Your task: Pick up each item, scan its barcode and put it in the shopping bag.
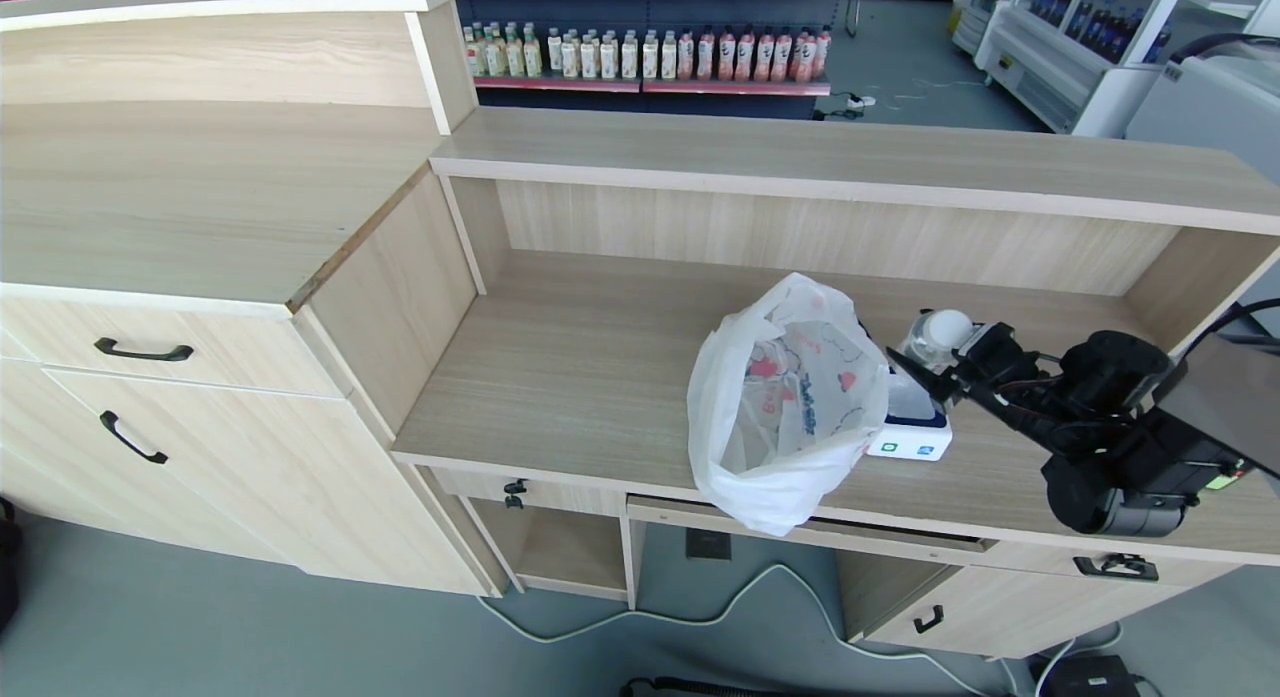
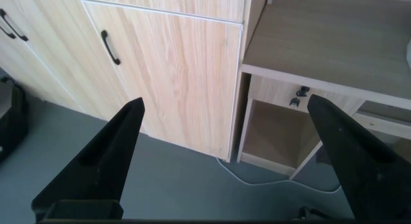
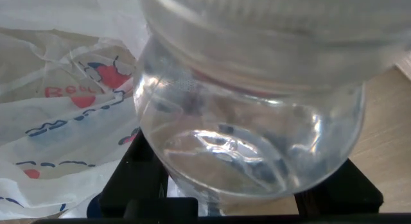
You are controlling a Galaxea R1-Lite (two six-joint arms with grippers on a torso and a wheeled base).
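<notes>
A white plastic shopping bag (image 1: 785,407) with red and blue print stands open on the lower counter (image 1: 580,377). Just right of it lies a white and blue barcode scanner (image 1: 912,439). My right gripper (image 1: 935,372) is shut on a clear bottle (image 1: 938,337) with a white cap, held just above the scanner beside the bag. In the right wrist view the bottle (image 3: 250,134) sits between the black fingers (image 3: 128,185), with the bag (image 3: 58,121) behind. My left gripper (image 2: 225,101) is open and holds nothing, held high, facing the cabinet doors (image 2: 180,76).
A taller cabinet (image 1: 200,207) with black-handled drawers stands to the left. A raised shelf (image 1: 850,162) runs along the counter's back, with side walls at both ends. A cable (image 1: 760,587) trails on the floor under the counter. Shelves of bottles (image 1: 650,52) stand behind.
</notes>
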